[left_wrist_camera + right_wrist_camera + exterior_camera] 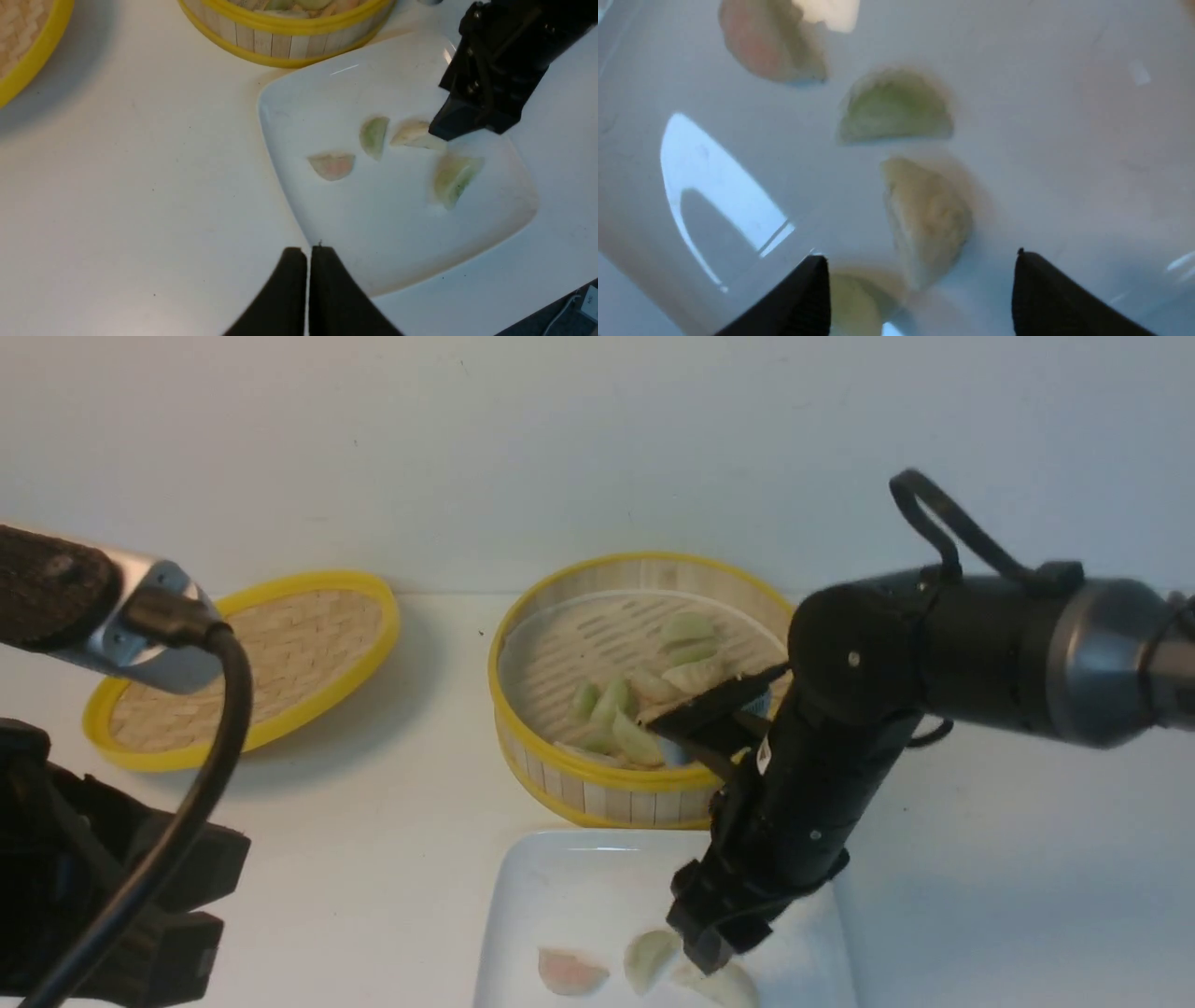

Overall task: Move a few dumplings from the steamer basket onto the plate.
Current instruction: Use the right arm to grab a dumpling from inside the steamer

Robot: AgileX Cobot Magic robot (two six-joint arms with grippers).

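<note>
Observed right pincer low in the front view, right of centre, jaws spread wide over the plate, gripping nothing. Noted cream dumpling lying flat on the glaze between the jaws, touched by neither as far as the right wrist view shows.

Counted four on the plate in the left wrist view: pinkish dumpling mid-frame, green dumpling just right of it, the cream one beside the black pincer, green-cream dumpling further lower right.

Found left pincer at bottom centre of its own view, jaws pressed together, empty, by the plate's lower-left edge over the bench.

Located steamer basket mid-frame in the front view, just above the plate, more dumplings piled inside. Shallow lid at left.

Judged the pieces light, soft and a little squashy, and prone to skid on glaze. Best pinched gently across the plump belly, with the pleated ridge between the pads.
</note>
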